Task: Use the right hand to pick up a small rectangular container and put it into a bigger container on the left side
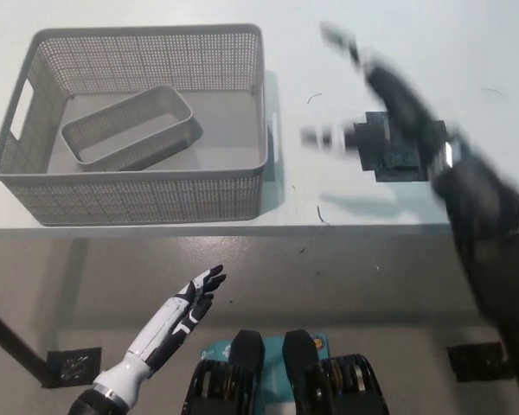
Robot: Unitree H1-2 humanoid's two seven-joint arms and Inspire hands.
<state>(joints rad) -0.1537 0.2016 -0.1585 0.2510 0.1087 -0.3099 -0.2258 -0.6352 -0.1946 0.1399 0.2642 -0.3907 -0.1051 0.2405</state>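
Grey small container already lies inside your bigger basket, upper left. Right robot hand is blurred, grip unreadable; left robot hand idles open.

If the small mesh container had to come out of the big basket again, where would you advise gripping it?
Probably across one long rim wall of the small container, coming from straight above: it lies open side up, askew on the floor of the big basket, whose tall walls block any sideways approach.

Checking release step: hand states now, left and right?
Left hand: open, holding nothing, resting below the table edge.
Right hand: motion-blurred over the table, holding nothing; fingers appear spread, open.
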